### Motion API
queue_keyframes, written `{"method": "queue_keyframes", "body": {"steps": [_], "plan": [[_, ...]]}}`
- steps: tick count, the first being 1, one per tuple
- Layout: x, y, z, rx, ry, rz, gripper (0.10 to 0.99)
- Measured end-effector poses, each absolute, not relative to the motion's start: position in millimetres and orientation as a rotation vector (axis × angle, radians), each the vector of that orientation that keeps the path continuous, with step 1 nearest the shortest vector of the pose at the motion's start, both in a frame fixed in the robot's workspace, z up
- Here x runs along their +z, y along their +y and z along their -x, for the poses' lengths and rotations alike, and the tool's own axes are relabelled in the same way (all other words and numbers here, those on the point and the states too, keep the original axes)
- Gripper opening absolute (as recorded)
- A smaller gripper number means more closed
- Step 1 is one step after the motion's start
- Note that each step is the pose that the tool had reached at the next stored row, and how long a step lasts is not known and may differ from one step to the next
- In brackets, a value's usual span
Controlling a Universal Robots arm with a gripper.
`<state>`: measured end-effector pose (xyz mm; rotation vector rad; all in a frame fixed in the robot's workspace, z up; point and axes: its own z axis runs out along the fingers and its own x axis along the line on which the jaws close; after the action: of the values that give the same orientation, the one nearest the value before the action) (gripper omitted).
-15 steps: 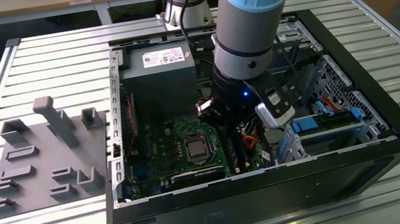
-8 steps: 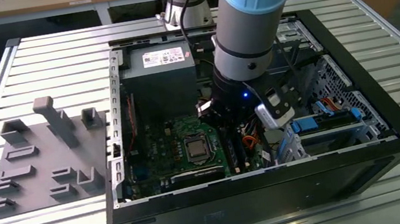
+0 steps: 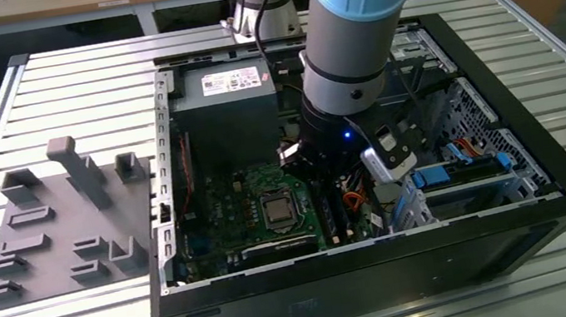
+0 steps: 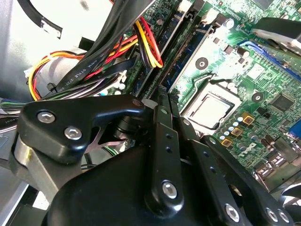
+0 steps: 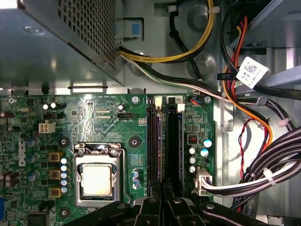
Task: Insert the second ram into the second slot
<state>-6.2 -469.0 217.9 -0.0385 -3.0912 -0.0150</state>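
Note:
My gripper (image 3: 313,167) reaches down into the open computer case (image 3: 554,168), low over the motherboard's memory slots. In the first wrist view the fingers (image 5: 153,205) come together at one end of the slots, in line with a thin bluish board edge, the second ram (image 5: 160,146). This ram stands on edge in the slot beside the processor socket. A black slot (image 5: 174,146) next to it looks bare. The second wrist view shows the fingers (image 4: 162,122) pressed close together, with the slot rows running away from their tips. Where they touch the ram is hidden.
A processor socket (image 5: 98,174) lies beside the slots, and thick cable bundles (image 5: 277,160) crowd the other side. The power supply (image 3: 224,100) sits in the case's far left corner. Blue drive-bay clips (image 3: 453,171) sit at the exterior view's right. A grey fixture (image 3: 56,217) stands outside the case.

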Motion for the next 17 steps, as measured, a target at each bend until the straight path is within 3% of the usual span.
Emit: {"method": "queue_keyframes", "body": {"steps": [17], "plan": [[219.3, -469.0, 6.5, -0.013, -3.091, 0.028, 0.129]]}}
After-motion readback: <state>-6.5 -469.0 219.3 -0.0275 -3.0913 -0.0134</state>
